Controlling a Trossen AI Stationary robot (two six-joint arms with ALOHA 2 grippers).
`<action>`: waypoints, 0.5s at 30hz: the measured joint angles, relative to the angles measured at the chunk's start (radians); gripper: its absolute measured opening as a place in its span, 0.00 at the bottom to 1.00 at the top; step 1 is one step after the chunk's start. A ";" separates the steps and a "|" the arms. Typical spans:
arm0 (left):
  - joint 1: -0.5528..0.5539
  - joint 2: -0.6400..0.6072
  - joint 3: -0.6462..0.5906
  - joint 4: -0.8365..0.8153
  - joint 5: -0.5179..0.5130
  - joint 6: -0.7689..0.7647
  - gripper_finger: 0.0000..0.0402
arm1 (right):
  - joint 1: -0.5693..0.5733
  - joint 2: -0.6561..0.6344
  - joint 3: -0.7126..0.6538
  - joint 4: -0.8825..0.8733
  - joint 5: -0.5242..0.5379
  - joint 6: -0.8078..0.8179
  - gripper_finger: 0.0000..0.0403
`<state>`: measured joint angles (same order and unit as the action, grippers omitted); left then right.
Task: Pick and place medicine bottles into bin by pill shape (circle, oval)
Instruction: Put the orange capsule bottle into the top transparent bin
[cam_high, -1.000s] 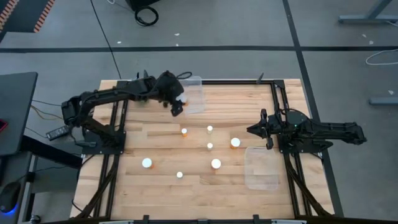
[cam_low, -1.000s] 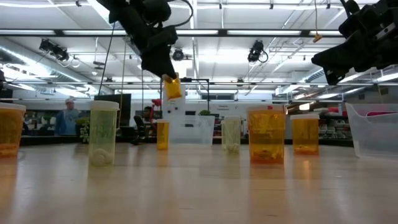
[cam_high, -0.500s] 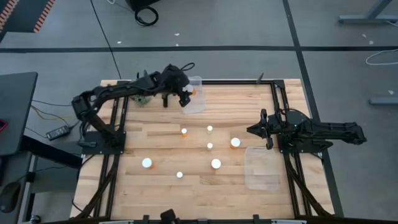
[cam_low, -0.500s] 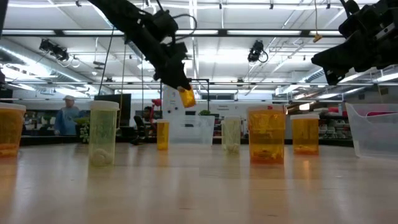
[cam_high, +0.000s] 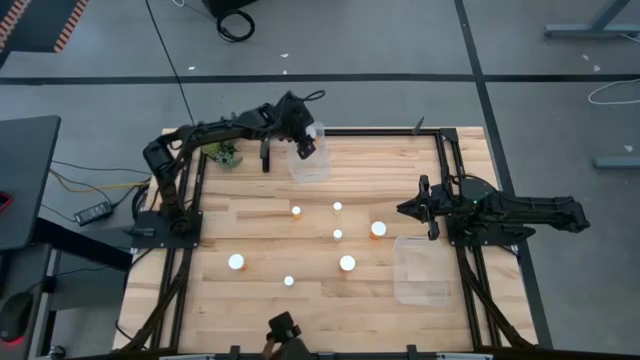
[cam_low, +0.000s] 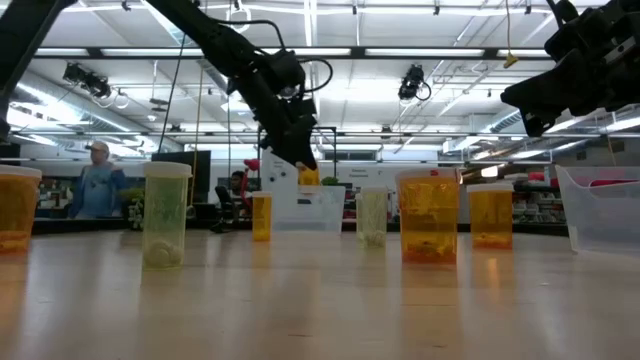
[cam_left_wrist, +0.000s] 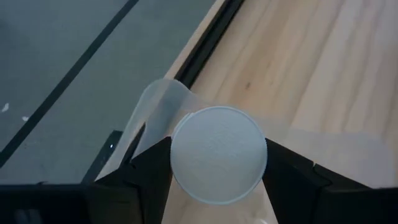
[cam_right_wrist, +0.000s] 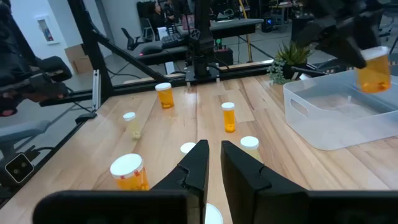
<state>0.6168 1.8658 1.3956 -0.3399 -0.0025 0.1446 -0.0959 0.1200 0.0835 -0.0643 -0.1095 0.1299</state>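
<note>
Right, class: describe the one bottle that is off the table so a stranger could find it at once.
Start at the clear bin at the table's far left corner. Above it, the left hand holds an amber bottle. Every other bottle stands on the wood.

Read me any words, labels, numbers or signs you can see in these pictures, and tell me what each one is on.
No text can be read in any view.
Bottles: no label visible on any of them; the amber sides look bare.
Held bottle: its white cap is blank.
Bins: clear plastic, no markings visible.
Room behind the table: any signs there are too small and blurred to read.
</note>
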 joint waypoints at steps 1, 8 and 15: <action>0.002 0.014 0.017 -0.018 -0.001 0.006 0.57 | 0.000 0.000 0.000 0.000 0.000 0.000 0.12; 0.021 0.106 0.138 -0.086 0.001 0.024 0.56 | 0.000 0.000 0.000 0.000 0.000 0.000 0.12; 0.027 0.159 0.175 -0.127 0.029 0.020 0.57 | 0.000 0.000 0.000 0.000 0.000 0.000 0.12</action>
<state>0.6437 2.0249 1.5707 -0.4667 0.0265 0.1646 -0.0963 0.1204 0.0837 -0.0643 -0.1093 0.1299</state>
